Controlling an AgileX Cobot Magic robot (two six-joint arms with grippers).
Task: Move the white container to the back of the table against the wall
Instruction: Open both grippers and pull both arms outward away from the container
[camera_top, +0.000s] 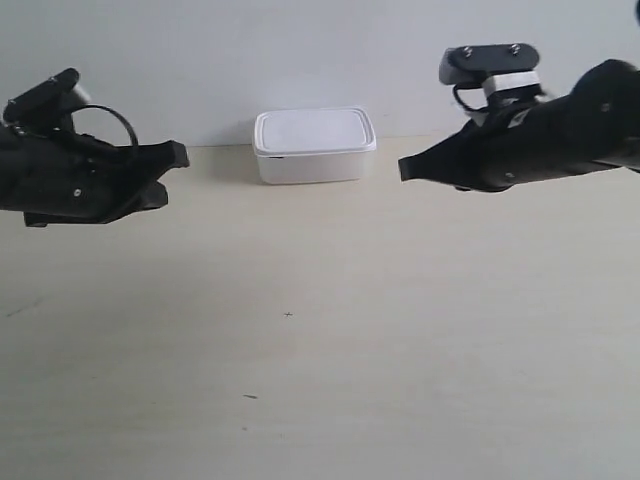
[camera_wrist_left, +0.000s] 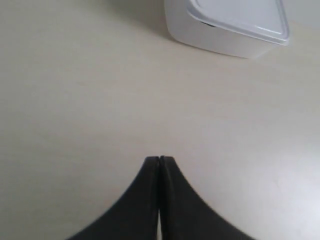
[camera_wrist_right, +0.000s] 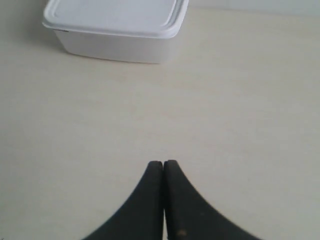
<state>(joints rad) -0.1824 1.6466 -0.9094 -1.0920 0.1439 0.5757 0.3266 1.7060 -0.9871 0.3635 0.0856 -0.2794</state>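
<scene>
Matte black arms (camera_top: 560, 130) — one with a looped cable (camera_top: 118, 113), one with a grey screwed block (camera_top: 490, 62).

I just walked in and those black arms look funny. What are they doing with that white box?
A robot is meant to put the box at the back of the table by the wall. The box sits there now. Nothing is holding it. The left gripper and the right gripper both have their jaws shut on nothing. They hover apart from the box, one on each side.
</scene>
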